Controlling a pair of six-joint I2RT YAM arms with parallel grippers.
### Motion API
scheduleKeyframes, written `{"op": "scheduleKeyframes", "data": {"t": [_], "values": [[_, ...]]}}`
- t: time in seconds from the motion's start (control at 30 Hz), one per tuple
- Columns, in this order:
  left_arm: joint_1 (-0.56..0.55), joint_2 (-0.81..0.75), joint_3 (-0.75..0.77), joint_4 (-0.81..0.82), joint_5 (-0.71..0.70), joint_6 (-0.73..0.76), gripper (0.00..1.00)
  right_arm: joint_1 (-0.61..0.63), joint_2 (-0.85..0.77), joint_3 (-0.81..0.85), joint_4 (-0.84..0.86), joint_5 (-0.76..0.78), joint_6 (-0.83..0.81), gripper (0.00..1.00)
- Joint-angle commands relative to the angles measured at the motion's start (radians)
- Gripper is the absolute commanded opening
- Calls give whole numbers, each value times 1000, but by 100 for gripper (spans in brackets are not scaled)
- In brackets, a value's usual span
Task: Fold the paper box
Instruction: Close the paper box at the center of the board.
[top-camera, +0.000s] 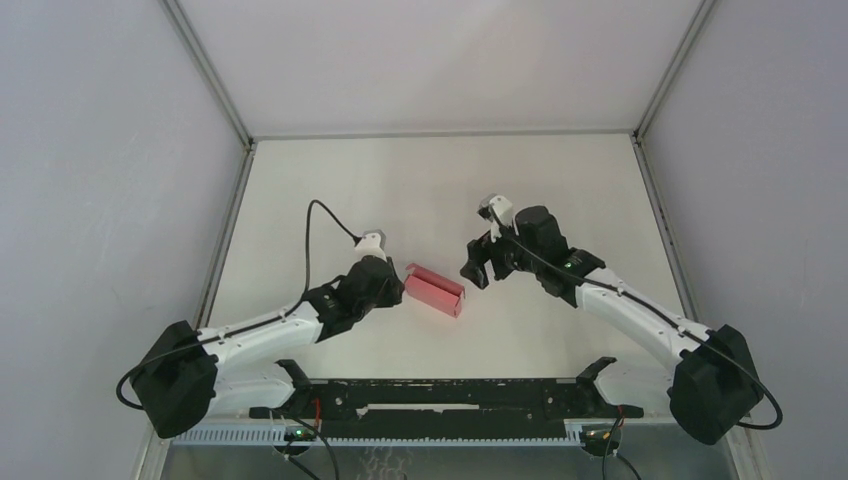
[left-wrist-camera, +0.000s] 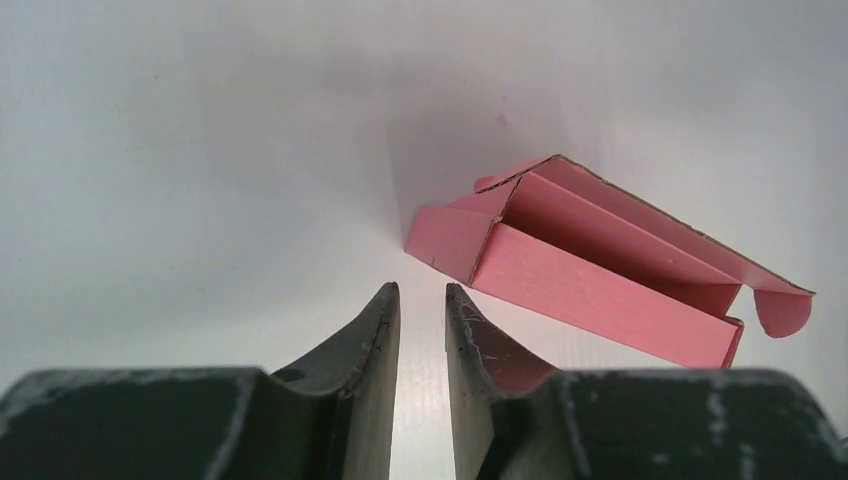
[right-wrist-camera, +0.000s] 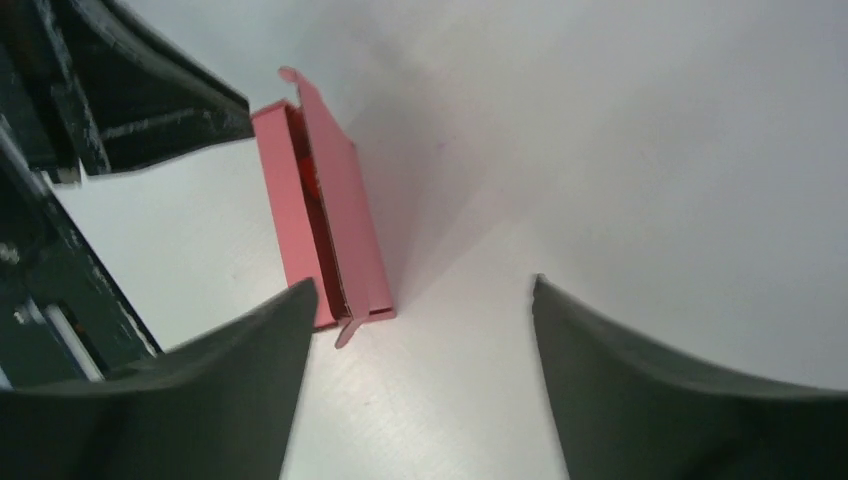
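The pink paper box (top-camera: 435, 290) is seen lying on the white counter (top-camera: 440, 190), between the 2 arms and partly folded into a long, narrow tray with its top open. A side flap is spread flat at the end nearer the left pincer (left-wrist-camera: 420, 295), and a rounded tab sticks out at the opposite end. The left pincer is held low just beside that flap end, its 2 fingers parted only by a narrow gap, with nothing between them. The right pincer (right-wrist-camera: 425, 285) is held near the tab end, spread wide and empty, and the box is not touched by it.
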Motion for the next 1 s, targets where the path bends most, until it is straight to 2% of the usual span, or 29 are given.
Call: {"op": "scheduleKeyframes", "data": {"t": [0.0,0.13,0.33,0.53,0.73,0.97], "values": [[15,-16,-15,20,36,47,28,-15,42,19,73,-185,-34,99],[16,-10,-14,32,50,48,28,7,93,52,44,-223,-77,100],[20,-4,-17,45,61,48,28,139,91,65,3,-103,-107,100],[23,-3,-21,44,70,52,28,219,105,67,10,-38,-116,100],[28,-11,-23,37,70,55,27,266,175,93,0,109,-125,93],[34,-35,-29,18,65,60,27,291,236,106,22,176,-123,89]]}}
